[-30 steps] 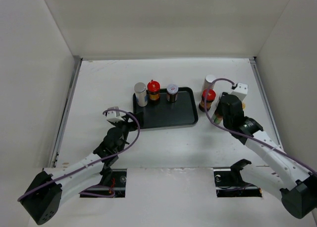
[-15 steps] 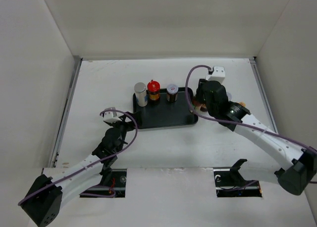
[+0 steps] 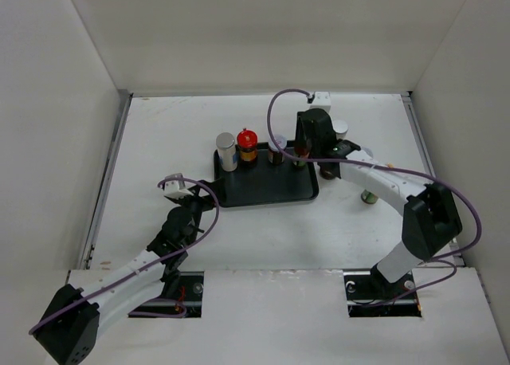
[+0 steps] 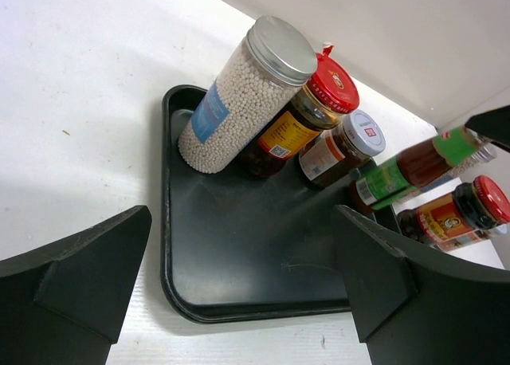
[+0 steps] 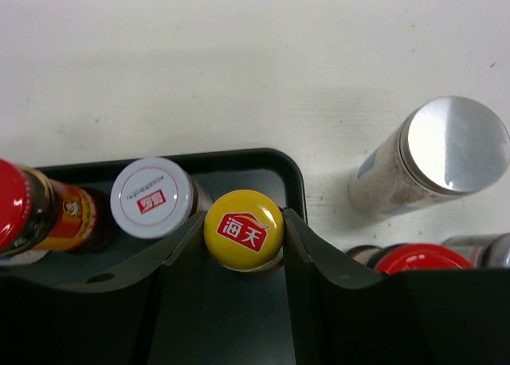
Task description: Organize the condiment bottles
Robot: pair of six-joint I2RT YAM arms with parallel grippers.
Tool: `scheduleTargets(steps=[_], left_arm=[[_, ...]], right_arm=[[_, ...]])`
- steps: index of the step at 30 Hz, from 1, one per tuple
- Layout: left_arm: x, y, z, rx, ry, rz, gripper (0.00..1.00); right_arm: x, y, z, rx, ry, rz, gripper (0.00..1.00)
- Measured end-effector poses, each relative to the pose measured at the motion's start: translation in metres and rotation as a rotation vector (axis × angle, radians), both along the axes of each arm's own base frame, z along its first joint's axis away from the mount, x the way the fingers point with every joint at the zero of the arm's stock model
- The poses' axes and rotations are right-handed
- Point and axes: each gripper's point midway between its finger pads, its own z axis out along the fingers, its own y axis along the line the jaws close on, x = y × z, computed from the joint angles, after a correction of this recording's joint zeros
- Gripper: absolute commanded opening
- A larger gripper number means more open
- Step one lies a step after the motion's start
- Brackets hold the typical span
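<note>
My right gripper (image 5: 243,239) is shut on a slim brown bottle with a yellow cap (image 5: 243,229), at the back right corner of the dark tray (image 3: 271,191), beside a white-capped jar (image 5: 151,198). In the left wrist view this bottle (image 4: 410,167) has a green label and leans. A white shaker with a silver lid (image 4: 239,94), a red-capped jar (image 4: 307,114) and the white-capped jar (image 4: 343,146) stand in a row at the tray's back. My left gripper (image 4: 239,277) is open and empty at the tray's front left corner (image 3: 187,194).
Off the tray to the right stand another white shaker with a silver lid (image 5: 434,158) and a red-capped jar (image 4: 454,213). A small bottle (image 3: 369,196) is further right and nearer. White walls close in the table on three sides.
My right arm has swung left from the table right of the tray to the tray's back right corner, with the bottle in its grip. The left arm has hardly moved.
</note>
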Motion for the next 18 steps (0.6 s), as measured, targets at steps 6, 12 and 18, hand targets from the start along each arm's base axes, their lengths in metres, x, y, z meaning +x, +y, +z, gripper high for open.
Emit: scheduleTargets(steps=[6,12,18], left_arm=[[0.000,0.000,0.000,0.000,0.001,0.000,1.00],[0.000,-0.002,-0.003,0.008,0.010,-0.006,1.00],[-0.001,-0.005,-0.004,0.009,0.010,-0.018,0.91]], right_arm=[[0.017,0.008,-0.003,0.010,-0.023,-0.002,0.24],[0.023,0.011,-0.003,0.011,-0.045,0.000,0.60],[0.028,0.013,0.021,0.057,-0.124,-0.003,0.83]])
